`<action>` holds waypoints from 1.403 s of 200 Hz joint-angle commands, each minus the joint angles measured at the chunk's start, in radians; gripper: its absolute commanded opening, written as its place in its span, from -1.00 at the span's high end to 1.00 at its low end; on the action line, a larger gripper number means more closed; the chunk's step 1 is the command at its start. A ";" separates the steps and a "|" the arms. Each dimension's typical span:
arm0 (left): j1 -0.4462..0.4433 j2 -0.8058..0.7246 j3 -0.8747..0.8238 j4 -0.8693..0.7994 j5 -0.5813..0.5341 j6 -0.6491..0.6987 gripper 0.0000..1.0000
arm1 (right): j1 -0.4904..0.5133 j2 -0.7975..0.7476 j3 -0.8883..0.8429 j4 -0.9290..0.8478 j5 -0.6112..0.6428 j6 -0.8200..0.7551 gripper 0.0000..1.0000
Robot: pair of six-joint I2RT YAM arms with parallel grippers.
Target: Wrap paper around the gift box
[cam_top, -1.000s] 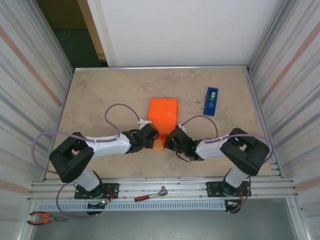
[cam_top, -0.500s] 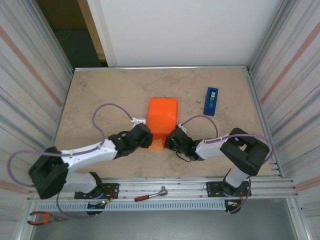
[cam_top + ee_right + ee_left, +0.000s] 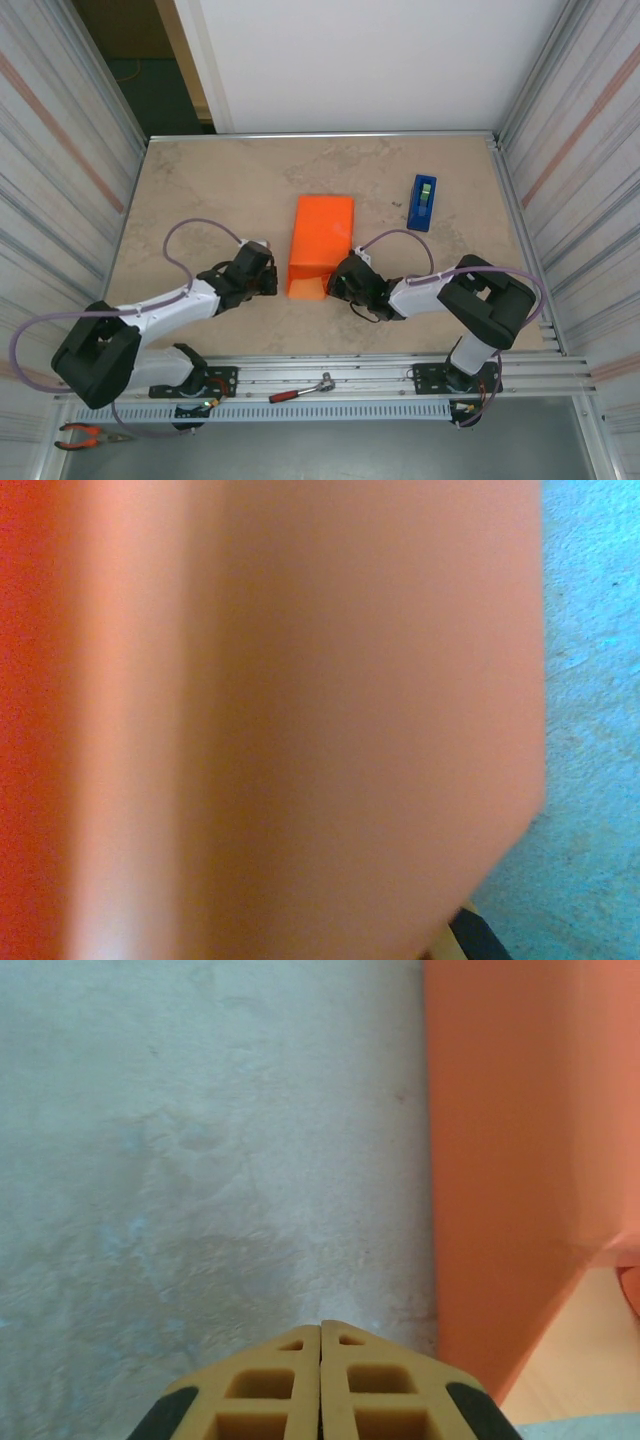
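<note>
left wrist view: the left pincer has its yellow jaws pressed together on nothing, low over the bare bench. its tips are just beside the left edge of the paper and do not touch it. the orange sheet rises there as a smooth wall, and at its near end a pale strip shows; whether that is the box i cannot tell. from the top view, this pincer lies to the left of the near end of the paper, its arm stretched low across the bench from the left base. the right pincer sits against the near right corner of the paper. in the right wrist view blurred orange lies close over the lens, with a dark fingertip at the bottom edge. its jaws are together, but whether they pinch any paper is hidden. the paper lies in the middle of the bench, folded into a long box-shaped bundle running away from the arms, with its near end open and lighter in colour. the box is covered by it. a blue dispenser stands well apart to the right, toward the far side. on the rail in front of the bases lies a red-handled wrench, and at the bottom left are orange pliers.
</note>
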 commanded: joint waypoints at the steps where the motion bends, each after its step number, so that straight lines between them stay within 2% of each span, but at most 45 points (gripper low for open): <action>1: 0.005 0.036 -0.010 0.051 0.064 0.030 0.83 | 0.019 0.061 -0.011 -0.128 -0.054 0.021 1.00; 82: -0.035 0.152 -0.001 0.110 0.090 0.049 0.83 | 0.019 0.053 -0.009 -0.145 -0.053 0.018 1.00; 124: -0.066 0.125 -0.011 0.200 0.102 0.060 0.83 | 0.019 0.047 -0.011 -0.151 -0.050 0.018 1.00; 280: -0.067 0.187 -0.036 0.443 0.151 0.063 0.84 | 0.021 0.048 -0.009 -0.162 -0.046 0.020 1.00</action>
